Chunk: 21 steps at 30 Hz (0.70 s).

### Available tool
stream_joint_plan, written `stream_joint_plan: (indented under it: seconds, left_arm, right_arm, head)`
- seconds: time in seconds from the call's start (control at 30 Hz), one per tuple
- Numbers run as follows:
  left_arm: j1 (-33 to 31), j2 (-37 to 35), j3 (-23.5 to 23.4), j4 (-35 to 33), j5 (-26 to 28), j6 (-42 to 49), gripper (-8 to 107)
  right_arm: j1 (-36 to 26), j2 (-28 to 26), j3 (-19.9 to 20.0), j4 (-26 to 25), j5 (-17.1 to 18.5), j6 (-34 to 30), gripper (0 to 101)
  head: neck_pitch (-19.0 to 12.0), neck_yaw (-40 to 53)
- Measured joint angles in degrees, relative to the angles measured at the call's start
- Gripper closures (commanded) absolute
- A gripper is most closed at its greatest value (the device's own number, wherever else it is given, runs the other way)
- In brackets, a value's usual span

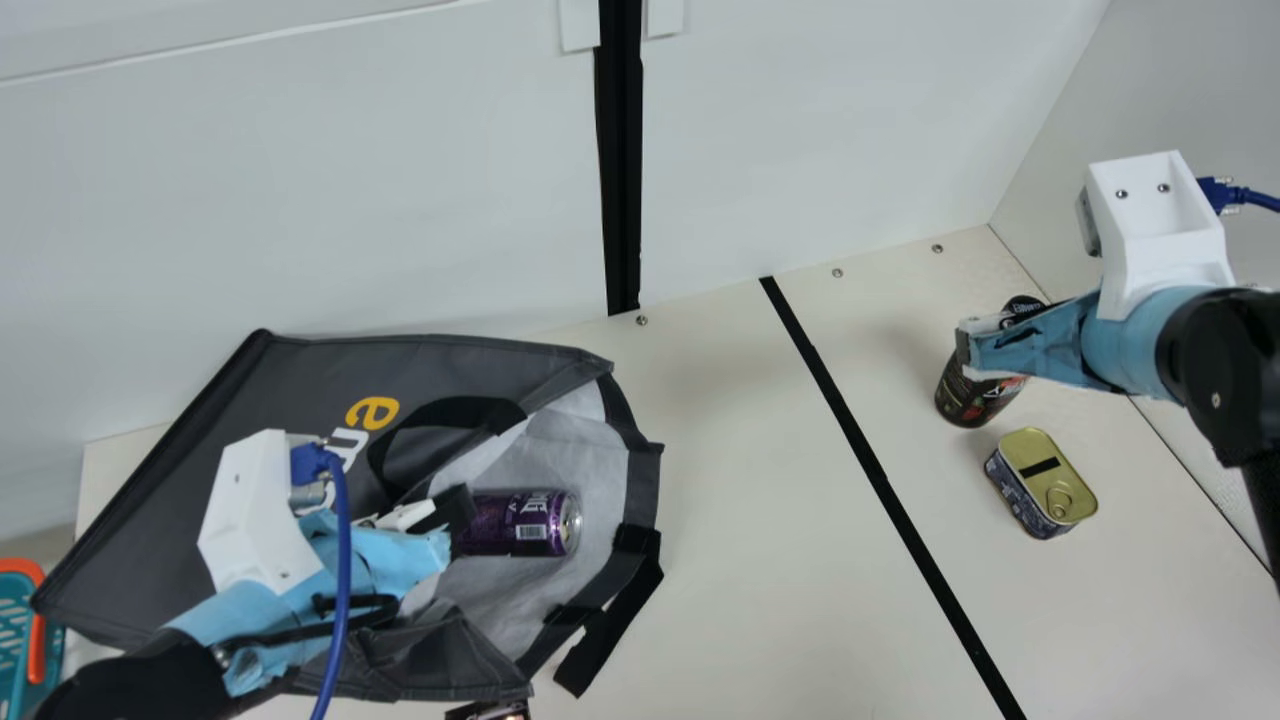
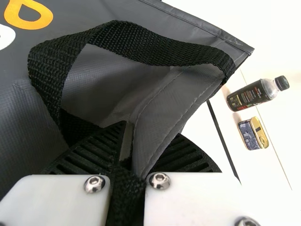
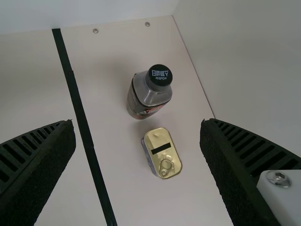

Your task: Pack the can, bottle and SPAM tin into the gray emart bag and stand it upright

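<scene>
Closest to the camera, the left hand (image 1: 455, 530) pinches the upper rim of the bag; in the left wrist view gray cloth and some black webbing run between its ribbed fingers (image 2: 96, 155). The right hand (image 1: 968, 350) is raised over the right part of the surface (image 1: 760, 560), its fingers spread with nothing between them.

At the near side, a small dark thing (image 1: 490, 711) is cut off by the main view's bottom edge, too little of it visible to identify. A teal and orange basket (image 1: 18, 620) sits beside the left edge of the surface.

The gray bag (image 1: 290, 390) lies on its side across the left part, its open mouth toward the right edge. One black strap (image 1: 610, 625) trails from the mouth's near corner; another (image 1: 470, 410) loops over the upper panel. Inside the mouth, on the pale lining, the purple can (image 1: 515, 522) lies on its side, one end facing out.

Well apart from the bag, near the right edge, the tin (image 1: 1045, 480) rests flat, gold lid and pull ring up. Just beyond it, toward the far right corner, the bottle (image 1: 970, 398) stands upright, black cap on.

A black stripe (image 1: 868, 455) crosses between bag and tin to the far edge, where small screws (image 1: 837, 272) dot the surface before the white wall (image 1: 800, 130).
</scene>
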Motion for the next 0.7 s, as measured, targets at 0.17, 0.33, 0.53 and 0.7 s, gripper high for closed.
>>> stream_joint_plan:
  seconds: [0.17, 0.33, 0.53, 0.7]
  left_arm:
    - [0.0, 0.0, 0.0, 0.0, 0.0, 0.0, 107]
    - [0.0, 0.0, 0.0, 0.0, 0.0, 0.0, 107]
    - [0.0, 0.0, 0.0, 0.0, 0.0, 0.0, 107]
    - [0.0, 0.0, 0.0, 0.0, 0.0, 0.0, 107]
  right_arm:
    - [-2.1, 2.6, -1.4, 1.4, -1.0, -2.1, 6]
    - [-3.8, 5.1, -2.8, 2.8, -1.5, -3.9, 6]
    - [-5.7, 8.2, -4.5, 4.6, -2.2, -5.7, 6]
    - [-7.2, 10.8, -5.6, 5.5, -2.8, -7.4, 6]
  head:
    - [0.0, 0.1]
    - [0.0, 0.0]
    - [0.0, 0.0]
    - [0.0, 0.0]
